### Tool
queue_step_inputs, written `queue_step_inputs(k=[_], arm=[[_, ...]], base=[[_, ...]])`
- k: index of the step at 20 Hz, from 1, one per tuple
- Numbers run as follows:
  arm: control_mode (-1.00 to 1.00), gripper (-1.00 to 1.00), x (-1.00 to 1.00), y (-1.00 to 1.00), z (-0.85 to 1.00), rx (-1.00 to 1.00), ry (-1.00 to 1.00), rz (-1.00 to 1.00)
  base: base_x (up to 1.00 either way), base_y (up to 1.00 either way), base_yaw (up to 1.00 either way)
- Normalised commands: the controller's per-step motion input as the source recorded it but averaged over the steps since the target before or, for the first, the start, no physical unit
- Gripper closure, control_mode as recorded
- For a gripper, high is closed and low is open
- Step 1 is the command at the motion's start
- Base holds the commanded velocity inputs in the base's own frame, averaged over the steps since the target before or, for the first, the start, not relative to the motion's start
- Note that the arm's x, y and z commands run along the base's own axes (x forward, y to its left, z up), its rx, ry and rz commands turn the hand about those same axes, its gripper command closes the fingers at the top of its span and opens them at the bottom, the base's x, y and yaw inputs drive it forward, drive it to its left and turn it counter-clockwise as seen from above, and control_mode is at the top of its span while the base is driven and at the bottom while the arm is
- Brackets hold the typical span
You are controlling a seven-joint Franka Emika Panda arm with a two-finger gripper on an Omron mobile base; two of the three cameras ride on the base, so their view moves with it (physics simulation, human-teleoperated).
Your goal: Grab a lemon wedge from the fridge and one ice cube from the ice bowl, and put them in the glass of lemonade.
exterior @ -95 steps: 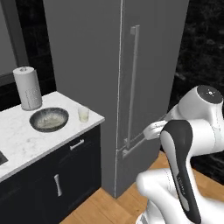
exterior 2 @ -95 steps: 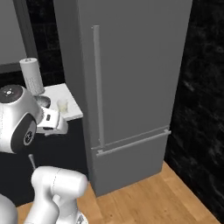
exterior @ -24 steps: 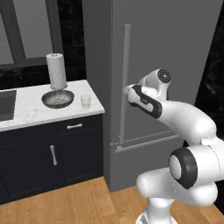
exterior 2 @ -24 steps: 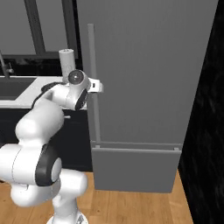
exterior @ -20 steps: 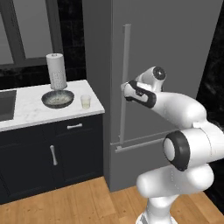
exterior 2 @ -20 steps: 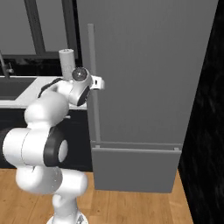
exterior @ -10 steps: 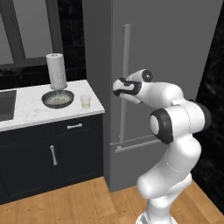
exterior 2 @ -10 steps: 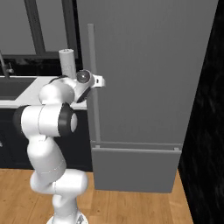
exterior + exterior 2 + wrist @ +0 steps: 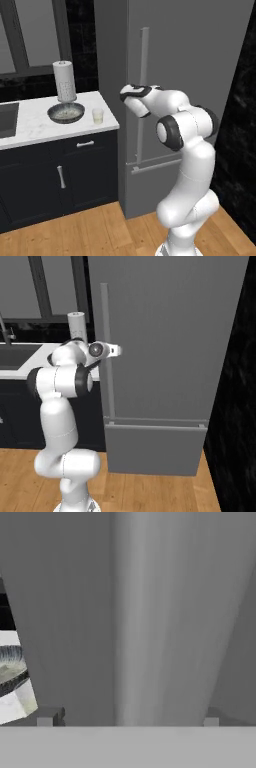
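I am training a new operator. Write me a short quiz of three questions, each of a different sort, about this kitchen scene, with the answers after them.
1. True or false: the fridge door is open and its white shelves can be seen.
2. Multiple choice: where does the glass of lemonade stand? A) inside the ice bowl B) on the counter, beside the ice bowl, on the side nearer the fridge C) on the floor
3. Fill in: in the hand view, the fingertips of the gripper stand on either side of the fridge's vertical bar ______.

Key: 1. False, the door is closed. 2. B. 3. handle.
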Motion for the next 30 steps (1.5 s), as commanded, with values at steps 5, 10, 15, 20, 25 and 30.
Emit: queue_step_inputs(k=[5,10,15,20,25,30], arm=[[-1.0,-1.0,1.0,-0.41,-0.01,0.04,0.03,0.0],[-1.0,1.0,0.87,-0.22,0.06,0.04,0.16,0.05],[-1.0,1.0,-0.17,-0.34,0.46,0.0,0.31,0.0],[-1.0,1.0,-0.86,-0.88,0.62,0.07,0.21,0.03],[-1.0,1.0,-1.0,-0.88,0.65,0.08,0.19,0.08],[-1.0,1.0,-1.0,-0.85,0.66,0.08,0.2,0.08]], base=[[0.0,0.0,0.0],[0.0,0.0,0.0],[0.0,0.0,0.0],[0.0,0.0,0.0],[0.0,0.0,0.0],[0.0,0.0,0.0]])
